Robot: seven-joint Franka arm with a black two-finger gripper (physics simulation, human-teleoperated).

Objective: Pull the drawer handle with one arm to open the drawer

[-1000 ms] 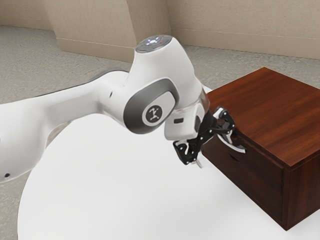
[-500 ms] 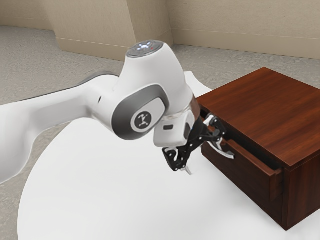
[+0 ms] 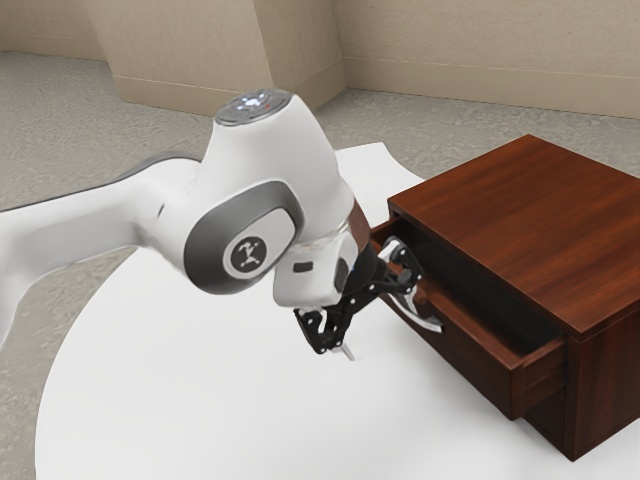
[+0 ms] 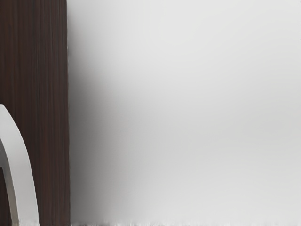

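— Slid further out toward the near left along with the arm: dark wooden drawer (image 3: 475, 350), now standing well proud of the reddish-brown wooden cabinet (image 3: 520, 210) on the round white desk (image 3: 200, 400).

— Likely to handle how?

— Looks rigid and fairly heavy, running straight on its slides. Best taken by the curved silver-grey metal handle (image 3: 422, 312) at mid-front; smooth, so apt to slip.

— And the black gripper (image 3: 392, 288)?

— Sits right at that handle, close against the drawer front. Cannot tell whether clamped or merely hooked.
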